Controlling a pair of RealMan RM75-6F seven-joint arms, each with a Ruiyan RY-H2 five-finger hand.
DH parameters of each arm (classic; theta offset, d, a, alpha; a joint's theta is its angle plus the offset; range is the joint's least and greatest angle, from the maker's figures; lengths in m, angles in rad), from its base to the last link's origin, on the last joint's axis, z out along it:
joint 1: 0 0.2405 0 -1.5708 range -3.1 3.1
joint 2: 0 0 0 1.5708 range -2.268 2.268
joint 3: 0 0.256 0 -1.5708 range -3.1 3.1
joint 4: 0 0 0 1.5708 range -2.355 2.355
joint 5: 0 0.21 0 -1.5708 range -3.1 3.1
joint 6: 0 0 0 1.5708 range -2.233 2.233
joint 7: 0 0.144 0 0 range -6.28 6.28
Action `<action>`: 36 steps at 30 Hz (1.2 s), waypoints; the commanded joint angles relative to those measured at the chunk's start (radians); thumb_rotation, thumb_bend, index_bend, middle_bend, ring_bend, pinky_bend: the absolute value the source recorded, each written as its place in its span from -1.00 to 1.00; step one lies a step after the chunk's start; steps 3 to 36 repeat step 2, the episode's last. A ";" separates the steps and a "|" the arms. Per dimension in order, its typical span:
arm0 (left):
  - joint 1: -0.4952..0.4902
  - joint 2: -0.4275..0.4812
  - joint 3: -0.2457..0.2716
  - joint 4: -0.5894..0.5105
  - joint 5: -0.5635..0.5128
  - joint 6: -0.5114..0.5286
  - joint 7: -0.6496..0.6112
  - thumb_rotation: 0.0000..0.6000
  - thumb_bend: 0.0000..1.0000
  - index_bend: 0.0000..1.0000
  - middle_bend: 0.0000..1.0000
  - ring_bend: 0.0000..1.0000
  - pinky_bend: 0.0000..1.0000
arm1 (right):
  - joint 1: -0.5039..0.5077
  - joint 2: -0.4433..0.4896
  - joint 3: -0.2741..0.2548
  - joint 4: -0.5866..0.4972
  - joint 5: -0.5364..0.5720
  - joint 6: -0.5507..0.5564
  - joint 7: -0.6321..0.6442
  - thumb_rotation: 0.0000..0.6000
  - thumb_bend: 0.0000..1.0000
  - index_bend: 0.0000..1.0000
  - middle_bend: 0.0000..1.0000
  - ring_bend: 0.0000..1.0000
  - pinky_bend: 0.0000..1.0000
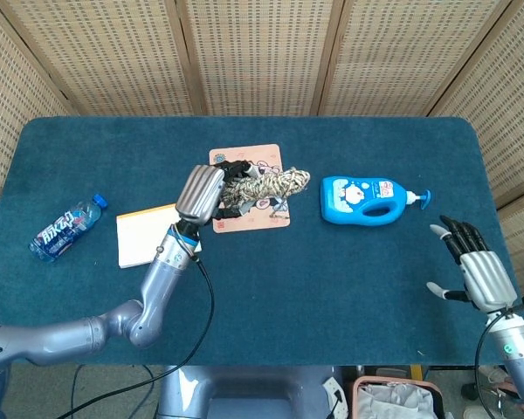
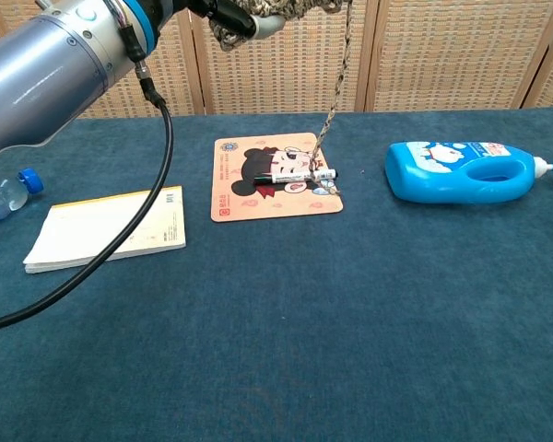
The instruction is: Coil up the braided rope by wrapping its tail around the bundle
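Observation:
My left hand [image 1: 208,188] is raised above the table and grips the coiled bundle of braided rope [image 1: 266,184]. In the chest view only the lower fingers [image 2: 235,18] and the bottom of the bundle show at the top edge. The rope's tail [image 2: 330,115] hangs free from the bundle down to the pink cartoon mat [image 2: 235,198], its end lying by the black marker [image 2: 300,175]. My right hand [image 1: 476,271] is far off at the table's right edge, open and holding nothing; the chest view does not show it.
A blue pump bottle [image 1: 367,198] lies on its side right of the mat. A yellow-edged notepad [image 2: 106,230] lies left of the mat, and a small water bottle [image 1: 65,228] lies at the far left. Wicker screens stand behind the table.

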 commanded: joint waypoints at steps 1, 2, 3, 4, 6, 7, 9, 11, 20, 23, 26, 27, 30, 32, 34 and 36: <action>0.008 0.011 0.007 -0.026 0.003 0.012 0.022 1.00 0.11 0.42 0.16 0.01 0.20 | -0.028 -0.040 -0.015 0.047 -0.002 0.040 -0.005 1.00 -0.82 -0.83 -1.00 -1.00 -1.00; 0.008 0.012 0.008 -0.032 0.003 0.015 0.027 1.00 0.11 0.42 0.16 0.01 0.20 | -0.030 -0.044 -0.015 0.052 -0.003 0.045 -0.006 1.00 -0.82 -0.83 -1.00 -1.00 -1.00; 0.008 0.012 0.008 -0.032 0.003 0.015 0.027 1.00 0.11 0.42 0.16 0.01 0.20 | -0.030 -0.044 -0.015 0.052 -0.003 0.045 -0.006 1.00 -0.82 -0.83 -1.00 -1.00 -1.00; 0.008 0.012 0.008 -0.032 0.003 0.015 0.027 1.00 0.11 0.42 0.16 0.01 0.20 | -0.030 -0.044 -0.015 0.052 -0.003 0.045 -0.006 1.00 -0.82 -0.83 -1.00 -1.00 -1.00; 0.008 0.012 0.008 -0.032 0.003 0.015 0.027 1.00 0.11 0.42 0.16 0.01 0.20 | -0.030 -0.044 -0.015 0.052 -0.003 0.045 -0.006 1.00 -0.82 -0.83 -1.00 -1.00 -1.00; 0.008 0.012 0.008 -0.032 0.003 0.015 0.027 1.00 0.11 0.42 0.16 0.01 0.20 | -0.030 -0.044 -0.015 0.052 -0.003 0.045 -0.006 1.00 -0.82 -0.83 -1.00 -1.00 -1.00; 0.008 0.012 0.008 -0.032 0.003 0.015 0.027 1.00 0.11 0.42 0.16 0.01 0.20 | -0.030 -0.044 -0.015 0.052 -0.003 0.045 -0.006 1.00 -0.82 -0.83 -1.00 -1.00 -1.00; 0.008 0.012 0.008 -0.032 0.003 0.015 0.027 1.00 0.11 0.42 0.16 0.01 0.20 | -0.030 -0.044 -0.015 0.052 -0.003 0.045 -0.006 1.00 -0.82 -0.83 -1.00 -1.00 -1.00; 0.008 0.012 0.008 -0.032 0.003 0.015 0.027 1.00 0.11 0.42 0.16 0.01 0.20 | -0.030 -0.044 -0.015 0.052 -0.003 0.045 -0.006 1.00 -0.82 -0.83 -1.00 -1.00 -1.00; 0.008 0.012 0.008 -0.032 0.003 0.015 0.027 1.00 0.11 0.42 0.16 0.01 0.20 | -0.030 -0.044 -0.015 0.052 -0.003 0.045 -0.006 1.00 -0.82 -0.83 -1.00 -1.00 -1.00; 0.008 0.012 0.008 -0.032 0.003 0.015 0.027 1.00 0.11 0.42 0.16 0.01 0.20 | -0.030 -0.044 -0.015 0.052 -0.003 0.045 -0.006 1.00 -0.82 -0.83 -1.00 -1.00 -1.00; 0.008 0.012 0.008 -0.032 0.003 0.015 0.027 1.00 0.11 0.42 0.16 0.01 0.20 | -0.030 -0.044 -0.015 0.052 -0.003 0.045 -0.006 1.00 -0.82 -0.83 -1.00 -1.00 -1.00; 0.008 0.012 0.008 -0.032 0.003 0.015 0.027 1.00 0.11 0.42 0.16 0.01 0.20 | -0.030 -0.044 -0.015 0.052 -0.003 0.045 -0.006 1.00 -0.82 -0.83 -1.00 -1.00 -1.00; 0.008 0.012 0.008 -0.032 0.003 0.015 0.027 1.00 0.11 0.42 0.16 0.01 0.20 | -0.030 -0.044 -0.015 0.052 -0.003 0.045 -0.006 1.00 -0.82 -0.83 -1.00 -1.00 -1.00; 0.008 0.012 0.008 -0.032 0.003 0.015 0.027 1.00 0.11 0.42 0.16 0.01 0.20 | -0.030 -0.044 -0.015 0.052 -0.003 0.045 -0.006 1.00 -0.82 -0.83 -1.00 -1.00 -1.00; 0.008 0.012 0.008 -0.032 0.003 0.015 0.027 1.00 0.11 0.42 0.16 0.01 0.20 | -0.030 -0.044 -0.015 0.052 -0.003 0.045 -0.006 1.00 -0.82 -0.83 -1.00 -1.00 -1.00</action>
